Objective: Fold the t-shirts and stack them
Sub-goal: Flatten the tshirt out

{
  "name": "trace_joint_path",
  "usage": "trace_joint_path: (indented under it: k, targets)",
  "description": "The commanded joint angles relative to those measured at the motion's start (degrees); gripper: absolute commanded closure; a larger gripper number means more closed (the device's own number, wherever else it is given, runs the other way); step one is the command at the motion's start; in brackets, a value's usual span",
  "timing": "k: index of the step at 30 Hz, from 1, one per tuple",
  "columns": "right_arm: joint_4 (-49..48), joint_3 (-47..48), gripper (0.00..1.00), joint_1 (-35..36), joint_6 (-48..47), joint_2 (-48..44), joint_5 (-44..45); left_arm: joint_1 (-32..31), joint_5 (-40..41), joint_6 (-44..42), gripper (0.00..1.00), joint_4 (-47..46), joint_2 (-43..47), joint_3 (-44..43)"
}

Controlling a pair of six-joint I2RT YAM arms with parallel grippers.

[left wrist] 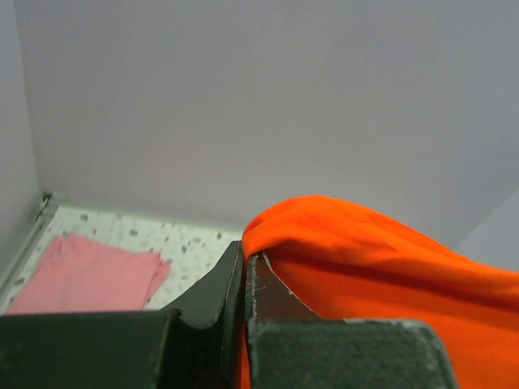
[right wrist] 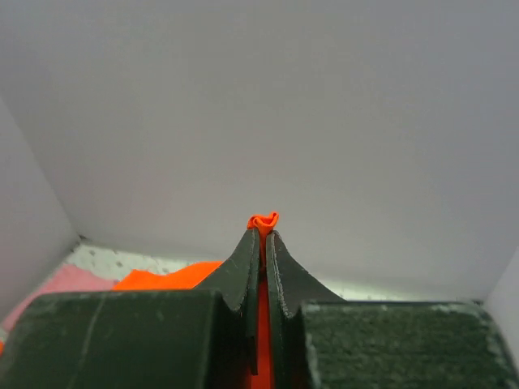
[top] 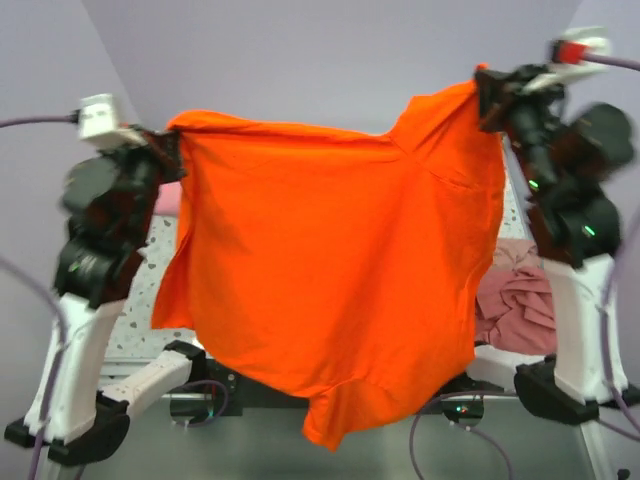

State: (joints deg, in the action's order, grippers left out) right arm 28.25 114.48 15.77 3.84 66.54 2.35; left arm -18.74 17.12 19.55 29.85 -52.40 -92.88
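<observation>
A bright orange-red t-shirt (top: 330,270) hangs spread out in the air like a banner between two raised robot arms, seen from above and behind. The left gripper (top: 165,145) has its fingers pressed together on one upper corner of the shirt. In the left wrist view the cloth bulges out to the right of the closed fingertips. The right gripper (top: 487,95), held higher than the left, pinches the opposite upper corner. In the right wrist view a small curl of orange fabric pokes out just past the tips of its fingers, which are clamped tight on it. Below both sets of fingers the shirt drapes down, its lowest point hanging in front of the arm bases. Beneath and beyond the left fingers, a flat light pink t-shirt (left wrist: 89,275) lies on the speckled white table (left wrist: 195,243). Below the right fingers, beside that arm, a dusty salmon-pink t-shirt (top: 520,300) lies crumpled in a heap. A pale lilac wall (top: 320,50) stands behind.
</observation>
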Motion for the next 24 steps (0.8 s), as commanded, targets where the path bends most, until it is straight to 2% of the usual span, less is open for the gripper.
trace_joint_path:
  k: [1,3,5,6,7,8,10,11,12,13,14,16,18,24]
  targets:
    - [-6.4,-10.4,1.0,-0.1,-3.6,8.9,6.2,0.4,6.3,1.6,0.98,-8.0,-9.3,11.6]
    - [-10.0,-14.0,1.0,-0.2,-5.9,12.5,7.6,1.0,8.1,2.7,0.98,-10.2,-14.7,16.8]
    - [-12.3,-17.1,1.0,-0.9,-5.9,19.9,9.6,3.5,7.5,4.0,0.97,-12.0,-25.0,18.9]
    - [-12.7,-17.0,1.0,-1.4,-5.9,23.0,9.4,4.4,7.6,4.8,0.91,-11.8,-28.9,18.4]
    - [-13.2,-16.2,1.0,-1.8,-5.5,30.3,8.8,5.4,7.2,5.4,0.58,-11.4,-37.1,17.3]
    - [-13.1,-14.8,1.0,-2.1,-4.5,34.1,8.2,6.8,7.2,6.9,0.34,-8.8,-41.2,13.2]
    - [-10.2,-6.9,1.0,-2.7,-4.3,42.7,8.5,7.4,6.5,7.3,0.0,-5.2,-51.0,7.1]
    - [-6.0,-3.3,0.88,-2.8,-4.4,50.7,8.5,7.3,6.3,6.6,0.0,-3.6,-53.2,2.4]
    - [-3.1,0.5,0.7,-2.7,-4.3,54.1,8.6,7.3,5.8,6.6,0.0,-3.2,-54.5,0.8]
    - [0.0,8.2,0.56,-2.6,-4.3,56.8,8.2,7.1,4.9,6.6,0.0,-3.6,-55.3,-0.1]
    - [2.3,10.8,0.24,-2.7,-2.5,60.5,7.8,7.2,4.1,6.4,0.0,-4.3,-54.9,0.2]
    - [3.7,10.4,0.04,-2.6,-1.8,60.1,6.2,7.1,2.0,6.1,0.0,-7.1,-52.4,1.7]
    - [-0.4,5.1,0.01,-2.6,0.0,54.9,3.6,7.2,1.0,6.2,0.0,-9.4,-50.2,5.9]
    - [-5.0,-21.7,0.02,-1.6,9.7,39.6,0.6,6.8,-1.7,7.3,0.0,-10.9,-44.4,16.5]
